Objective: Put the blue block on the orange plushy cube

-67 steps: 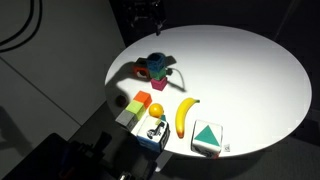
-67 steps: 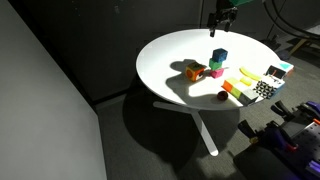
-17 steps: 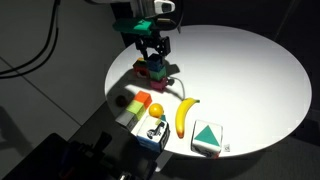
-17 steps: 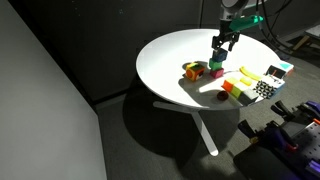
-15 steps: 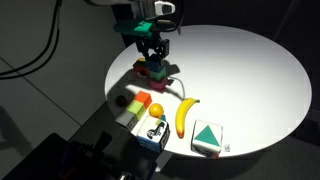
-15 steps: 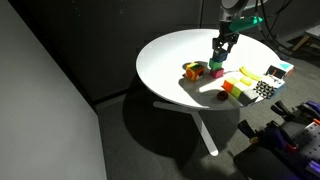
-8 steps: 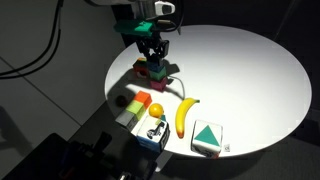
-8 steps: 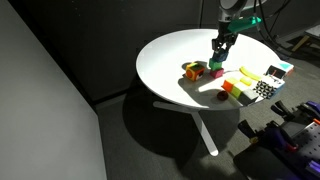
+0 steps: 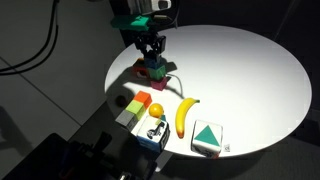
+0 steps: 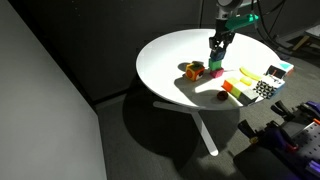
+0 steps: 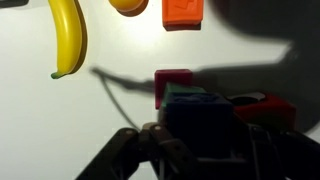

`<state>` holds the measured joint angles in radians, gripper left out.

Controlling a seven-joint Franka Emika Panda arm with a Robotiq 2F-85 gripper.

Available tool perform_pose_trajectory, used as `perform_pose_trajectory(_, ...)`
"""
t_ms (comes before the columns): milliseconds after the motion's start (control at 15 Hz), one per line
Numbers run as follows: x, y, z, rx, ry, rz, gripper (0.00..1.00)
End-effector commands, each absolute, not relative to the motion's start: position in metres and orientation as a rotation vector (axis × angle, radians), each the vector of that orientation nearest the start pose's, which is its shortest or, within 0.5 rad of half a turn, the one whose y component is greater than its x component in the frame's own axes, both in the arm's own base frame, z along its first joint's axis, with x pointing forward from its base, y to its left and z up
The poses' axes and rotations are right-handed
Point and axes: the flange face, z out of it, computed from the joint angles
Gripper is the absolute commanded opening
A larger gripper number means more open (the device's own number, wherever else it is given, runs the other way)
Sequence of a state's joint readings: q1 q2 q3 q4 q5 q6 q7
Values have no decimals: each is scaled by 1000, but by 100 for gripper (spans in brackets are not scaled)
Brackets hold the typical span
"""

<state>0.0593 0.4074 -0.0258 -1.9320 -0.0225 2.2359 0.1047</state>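
The blue block (image 11: 200,108) sits between my gripper's fingers in the wrist view, just above a green block and a pink block (image 11: 172,84), with a red block (image 11: 268,104) beside them. My gripper (image 11: 202,138) is shut on the blue block. In both exterior views the gripper (image 9: 152,52) (image 10: 217,46) hangs over this cluster of blocks (image 9: 150,71) on the table. The orange plushy cube (image 11: 183,10) (image 9: 142,99) lies apart from the gripper, towards the table's front edge, next to an orange-yellow ball (image 9: 157,109).
A banana (image 9: 185,115) (image 11: 67,35) lies by the ball. A dark red ball (image 9: 120,101), a pale green block (image 9: 127,116) and two printed boxes (image 9: 152,132) (image 9: 207,138) stand near the round white table's front rim (image 9: 250,150).
The jaws have closed on the blue block. The gripper now stands lower over the cluster of blocks.
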Motion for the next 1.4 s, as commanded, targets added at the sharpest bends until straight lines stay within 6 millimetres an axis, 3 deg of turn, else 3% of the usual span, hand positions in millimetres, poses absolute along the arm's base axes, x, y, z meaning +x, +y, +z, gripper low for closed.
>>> perform_pose_trajectory(0, 614, 30, 285, -3198, 81, 177, 31)
perform_pose_trajectory(600, 634, 60, 294, -3225, -41, 182, 31)
perform_pose_trajectory(1333, 665, 97, 261, -3247, -130, 224, 31)
